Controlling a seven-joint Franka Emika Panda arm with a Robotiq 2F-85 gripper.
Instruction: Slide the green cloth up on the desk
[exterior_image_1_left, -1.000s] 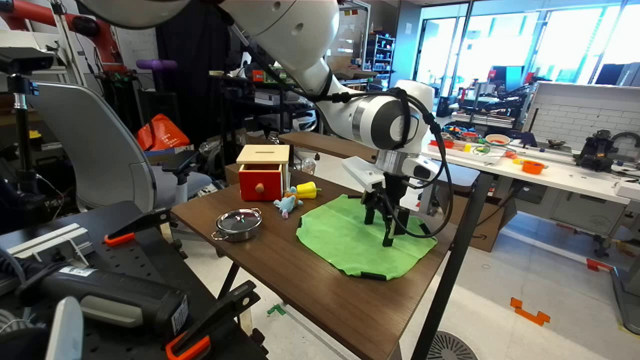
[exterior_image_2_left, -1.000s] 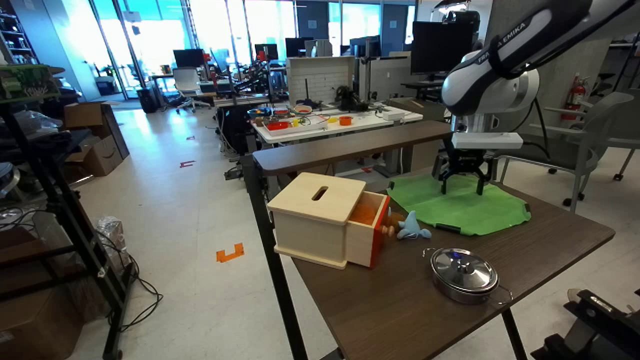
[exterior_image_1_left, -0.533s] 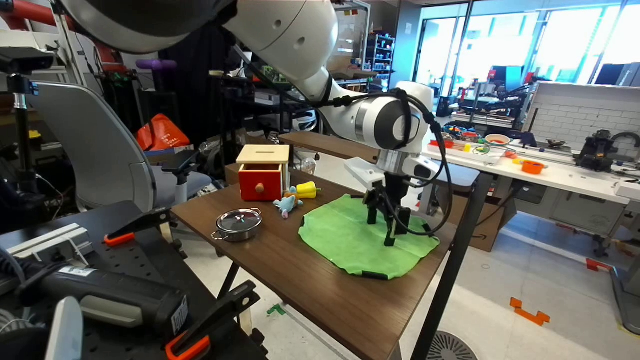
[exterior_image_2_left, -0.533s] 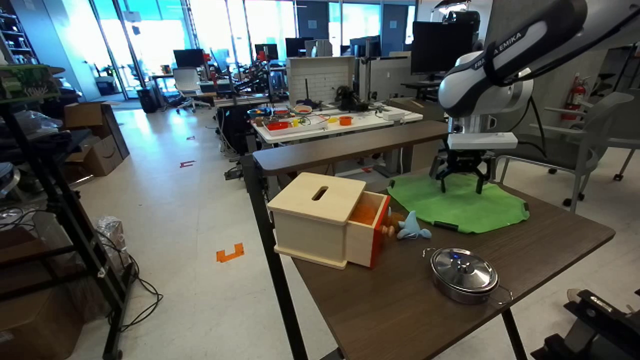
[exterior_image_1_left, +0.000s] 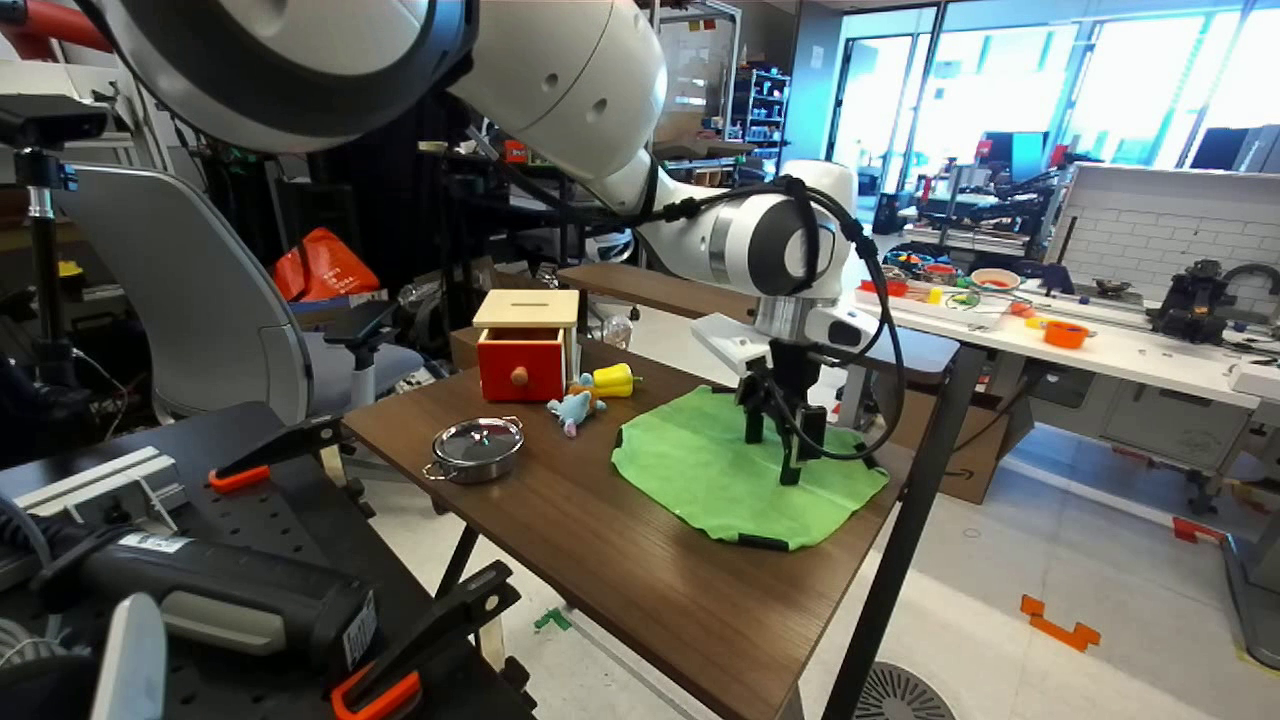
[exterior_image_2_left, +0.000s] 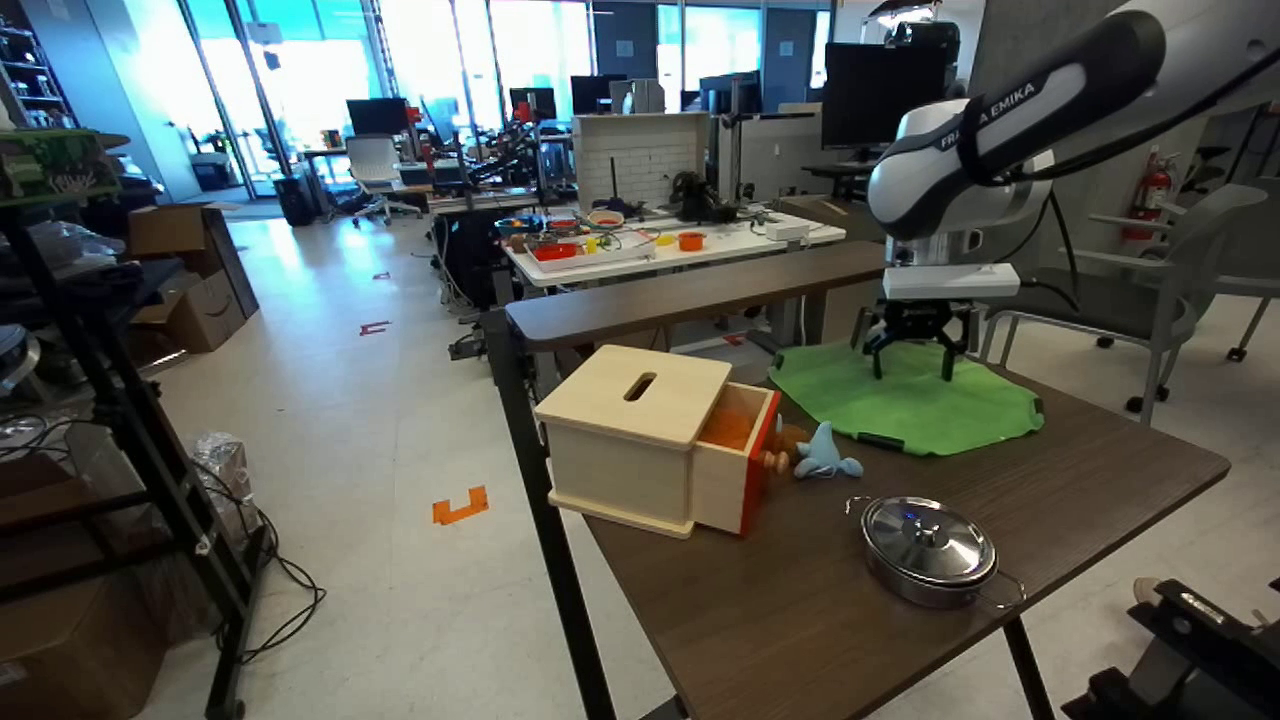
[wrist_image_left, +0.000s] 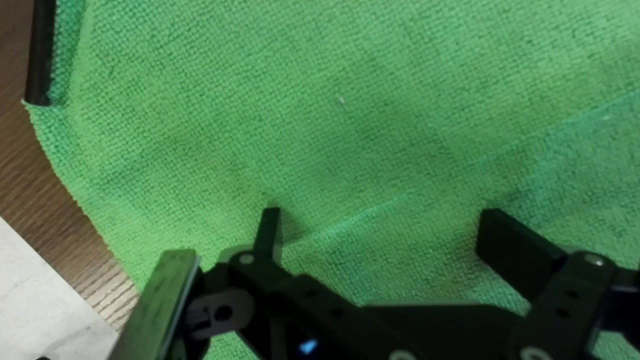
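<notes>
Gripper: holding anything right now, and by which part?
Nothing is held: the gripper is open, its fingertips apart. The green cloth lies spread beneath, not pinched between them; the tips seem to rest on it.

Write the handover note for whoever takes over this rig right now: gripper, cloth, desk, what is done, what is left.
Gripper: open, pointing down, fingers apart; it seems to press on the green cloth rather than pinch it.
Cloth: spread on the desk with faint creases, apart from the lidded pot.
Done: over the last second it has slid slightly along the desk with the gripper, away from the pot.
Left: perhaps more sliding; how far is enough cannot be told here. Then probably lift the gripper clear.
</notes>
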